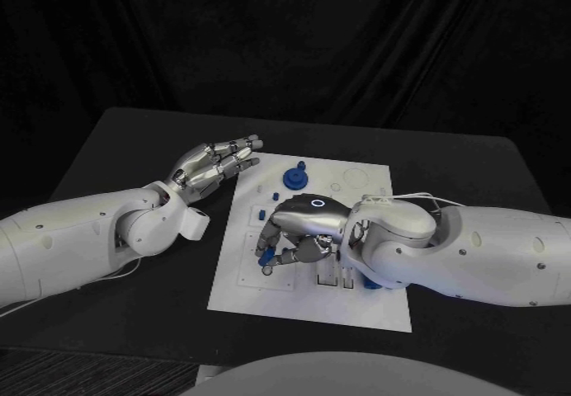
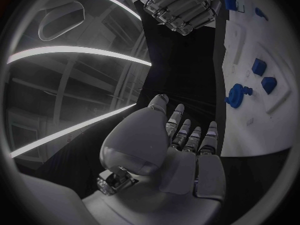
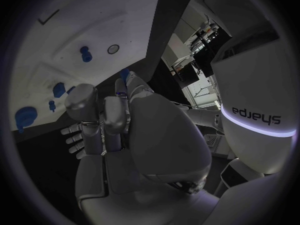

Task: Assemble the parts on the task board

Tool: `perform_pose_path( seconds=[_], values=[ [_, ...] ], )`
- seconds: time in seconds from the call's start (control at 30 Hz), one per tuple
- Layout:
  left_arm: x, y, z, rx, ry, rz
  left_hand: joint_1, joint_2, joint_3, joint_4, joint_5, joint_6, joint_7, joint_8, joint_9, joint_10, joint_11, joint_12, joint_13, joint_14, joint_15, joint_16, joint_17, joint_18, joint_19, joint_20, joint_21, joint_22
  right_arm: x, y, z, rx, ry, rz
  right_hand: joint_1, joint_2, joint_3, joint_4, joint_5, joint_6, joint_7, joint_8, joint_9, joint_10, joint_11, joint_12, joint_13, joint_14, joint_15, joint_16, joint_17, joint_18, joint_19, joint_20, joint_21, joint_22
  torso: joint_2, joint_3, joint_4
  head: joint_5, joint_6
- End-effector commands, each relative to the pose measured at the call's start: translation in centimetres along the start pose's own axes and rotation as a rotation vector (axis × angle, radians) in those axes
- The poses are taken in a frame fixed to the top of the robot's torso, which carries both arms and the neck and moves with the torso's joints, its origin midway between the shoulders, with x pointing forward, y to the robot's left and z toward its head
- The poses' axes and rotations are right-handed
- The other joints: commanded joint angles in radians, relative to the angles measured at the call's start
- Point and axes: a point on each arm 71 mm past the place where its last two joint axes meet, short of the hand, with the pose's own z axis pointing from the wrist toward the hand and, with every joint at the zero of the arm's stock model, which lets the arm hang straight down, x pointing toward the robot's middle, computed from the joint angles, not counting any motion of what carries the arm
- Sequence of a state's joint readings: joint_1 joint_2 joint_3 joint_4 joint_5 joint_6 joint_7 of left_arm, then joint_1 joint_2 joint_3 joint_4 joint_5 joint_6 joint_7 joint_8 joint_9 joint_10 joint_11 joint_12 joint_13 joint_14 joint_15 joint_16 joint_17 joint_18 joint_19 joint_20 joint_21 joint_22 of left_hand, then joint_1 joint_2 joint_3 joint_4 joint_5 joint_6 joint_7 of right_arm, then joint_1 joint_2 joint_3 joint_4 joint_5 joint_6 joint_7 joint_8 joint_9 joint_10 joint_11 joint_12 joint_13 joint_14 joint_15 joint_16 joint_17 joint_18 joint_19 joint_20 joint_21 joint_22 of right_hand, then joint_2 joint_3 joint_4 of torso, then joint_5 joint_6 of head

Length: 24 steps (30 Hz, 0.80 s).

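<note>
One task board, two robot hands

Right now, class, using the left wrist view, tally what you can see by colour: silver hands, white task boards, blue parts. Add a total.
Silver hands: 2, the left hand and the right hand
White task board: 1
Blue parts: 5 in plain sight
Total: 8
</note>
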<state>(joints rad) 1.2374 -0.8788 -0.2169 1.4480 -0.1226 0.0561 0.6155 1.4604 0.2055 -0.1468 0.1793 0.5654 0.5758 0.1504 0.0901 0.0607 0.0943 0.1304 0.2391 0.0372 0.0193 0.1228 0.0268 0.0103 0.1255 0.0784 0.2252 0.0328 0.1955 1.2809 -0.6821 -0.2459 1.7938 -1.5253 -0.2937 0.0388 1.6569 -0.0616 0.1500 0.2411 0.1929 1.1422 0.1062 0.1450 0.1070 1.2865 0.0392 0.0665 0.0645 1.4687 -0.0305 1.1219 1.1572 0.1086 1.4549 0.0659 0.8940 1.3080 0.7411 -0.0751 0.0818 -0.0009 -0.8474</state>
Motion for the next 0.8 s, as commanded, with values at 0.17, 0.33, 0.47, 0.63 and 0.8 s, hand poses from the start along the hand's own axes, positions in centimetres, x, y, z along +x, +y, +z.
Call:
perform_pose_path(
  seconds=[0.17,0.33,0.47,0.63,0.8],
  values=[
    [-0.1,-0.2,0.1,0.041,-0.032,0.016,-0.011,0.001,0.003,0.006,0.006,0.003,-0.005,0.003,0.0,-0.006,-0.003,0.002,0.0,-0.005,-0.004,-0.004,-0.001,0.017,-0.003,-0.007,-0.003,-0.003,1.1,0.6,0.8,-0.027,0.063,-0.124,-0.009,0.003,0.007,-0.006,0.022,0.04,-0.003,-0.008,0.038,-0.001,0.006,-0.003,-0.001,0.052,-0.004,0.058,0.049,-0.02,0.016,0.001,0.061,0.147,0.004,0.0001,0.0052,-0.008,-0.002],
    [0.1,-0.2,0.3,0.038,-0.019,0.008,-0.011,0.004,0.007,0.007,0.006,0.001,-0.004,0.003,0.0,-0.009,-0.002,0.002,0.0,-0.002,0.001,0.001,0.0,0.024,-0.004,0.011,-0.001,-0.003,1.4,1.1,1.2,-0.043,0.077,-0.219,-0.011,-0.001,0.011,-0.01,0.042,0.043,-0.003,-0.011,0.04,0.002,0.005,-0.002,-0.001,0.053,-0.004,0.08,0.066,-0.022,0.017,0.001,0.085,0.15,0.003,-0.0008,0.0065,-0.01,-0.008],
    [0.1,-0.1,0.3,0.033,-0.014,0.004,-0.01,0.005,0.009,0.006,0.006,0.0,-0.004,0.003,0.0,-0.009,-0.001,0.003,0.0,-0.001,0.002,0.003,0.001,0.027,-0.004,0.022,-0.001,-0.003,1.5,1.2,1.3,-0.049,0.08,-0.282,-0.013,-0.003,0.015,-0.013,0.058,0.042,-0.002,-0.014,0.04,0.002,0.006,-0.003,-0.001,0.051,-0.003,0.084,0.069,-0.023,0.016,0.001,0.093,0.151,0.003,-0.0007,0.003,-0.008,-0.01],
    [0.0,-0.1,0.3,0.026,-0.01,0.002,-0.009,0.006,0.012,0.005,0.006,-0.001,-0.004,0.003,0.0,-0.008,0.0,0.006,0.0,0.0,0.004,0.005,0.001,0.029,-0.002,0.033,0.0,-0.001,1.6,1.3,1.3,-0.051,0.09,-0.335,-0.012,-0.006,0.026,-0.02,0.086,0.039,0.001,-0.021,0.039,0.0,0.007,-0.004,-0.001,0.046,-0.002,0.084,0.068,-0.022,0.01,0.001,0.093,0.149,0.003,-0.0004,0.0033,-0.009,-0.013],
    [0.1,0.0,0.3,0.024,-0.006,-0.001,-0.009,0.007,0.013,0.005,0.006,-0.002,-0.003,0.003,0.0,-0.007,0.002,0.008,0.001,0.001,0.005,0.007,0.002,0.03,0.0,0.041,0.002,0.004,1.7,1.4,1.2,-0.049,0.106,-0.356,-0.014,-0.009,0.03,-0.022,0.09,0.034,0.003,-0.026,0.038,-0.006,0.01,-0.005,-0.002,0.043,0.0,0.081,0.064,-0.021,0.007,0.002,0.089,0.148,0.001,0.0006,0.0043,-0.011,-0.016]
  ],
)
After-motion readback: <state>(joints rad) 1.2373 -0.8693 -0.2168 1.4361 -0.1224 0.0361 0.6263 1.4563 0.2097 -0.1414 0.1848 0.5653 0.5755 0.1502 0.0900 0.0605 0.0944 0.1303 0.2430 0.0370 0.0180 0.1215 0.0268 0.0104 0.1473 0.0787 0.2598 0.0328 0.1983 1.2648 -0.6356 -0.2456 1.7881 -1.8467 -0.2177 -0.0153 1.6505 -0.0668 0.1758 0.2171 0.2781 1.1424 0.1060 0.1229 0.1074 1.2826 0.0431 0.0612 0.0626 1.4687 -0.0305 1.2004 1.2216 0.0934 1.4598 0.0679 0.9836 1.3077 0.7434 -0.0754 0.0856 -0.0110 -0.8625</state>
